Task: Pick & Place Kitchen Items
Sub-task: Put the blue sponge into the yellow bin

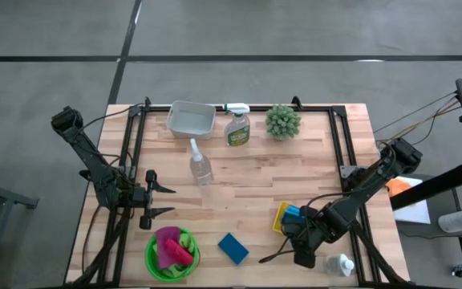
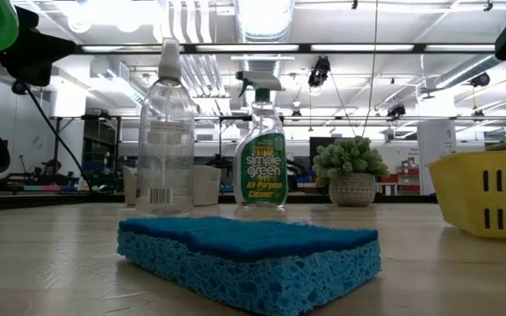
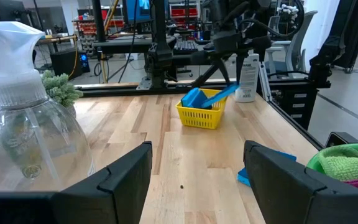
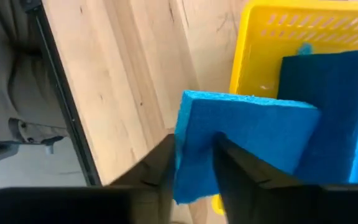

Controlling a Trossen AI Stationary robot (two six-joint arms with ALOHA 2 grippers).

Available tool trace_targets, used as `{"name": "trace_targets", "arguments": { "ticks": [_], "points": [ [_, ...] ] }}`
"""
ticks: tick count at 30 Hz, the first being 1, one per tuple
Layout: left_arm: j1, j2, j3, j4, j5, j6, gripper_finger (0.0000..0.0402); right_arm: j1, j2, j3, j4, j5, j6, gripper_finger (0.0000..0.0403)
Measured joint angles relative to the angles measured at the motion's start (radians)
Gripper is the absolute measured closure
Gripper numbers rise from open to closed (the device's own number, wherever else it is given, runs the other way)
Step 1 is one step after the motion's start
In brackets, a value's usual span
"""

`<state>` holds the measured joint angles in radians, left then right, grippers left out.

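Observation:
My right gripper stands over the yellow basket at the table's near right, shut on a blue sponge. A second blue sponge lies in the basket. A third blue sponge lies flat on the table near the front edge. A green bowl holds pink and green cloths. My left gripper waits open at the table's left, level and touching nothing. A clear spray bottle stands left of mid-table. My right gripper pinches one end of the blue sponge between its two fingers, across the sponge's thickness. The fingers come from above, slanting down. The sponge's other end reaches into the yellow basket and overlaps the second sponge there; whether they touch I cannot tell.
At the far edge stand a grey-white tub, a green cleaner spray bottle and a spiky potted plant. A small white bottle stands at the near right corner. Bare wood lies between the bottles and the basket.

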<state>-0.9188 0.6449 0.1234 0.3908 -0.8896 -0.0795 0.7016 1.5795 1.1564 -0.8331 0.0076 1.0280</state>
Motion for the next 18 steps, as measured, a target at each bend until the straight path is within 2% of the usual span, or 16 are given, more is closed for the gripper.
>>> {"name": "trace_targets", "arguments": {
  "ticks": [6, 10, 13, 18],
  "points": [
    [0.000, 0.000, 0.000, 0.000, 0.000, 0.000, 0.0147, -0.005, 0.000, 0.000, 0.001, 0.047, -0.022, 0.0185],
    [0.000, 0.000, 0.000, 0.000, 0.000, 0.000, 0.0147, -0.005, -0.005, 0.000, 0.001, 0.092, -0.039, 0.0128],
    [0.000, 0.000, 0.000, 0.000, 0.000, 0.000, 0.0147, -0.004, -0.012, 0.000, 0.001, 0.133, -0.041, 0.0106],
    [0.000, 0.000, 0.000, 0.000, 0.000, 0.000, 0.0147, -0.002, -0.014, 0.005, 0.000, 0.217, -0.060, 0.0101]
  ]
}}
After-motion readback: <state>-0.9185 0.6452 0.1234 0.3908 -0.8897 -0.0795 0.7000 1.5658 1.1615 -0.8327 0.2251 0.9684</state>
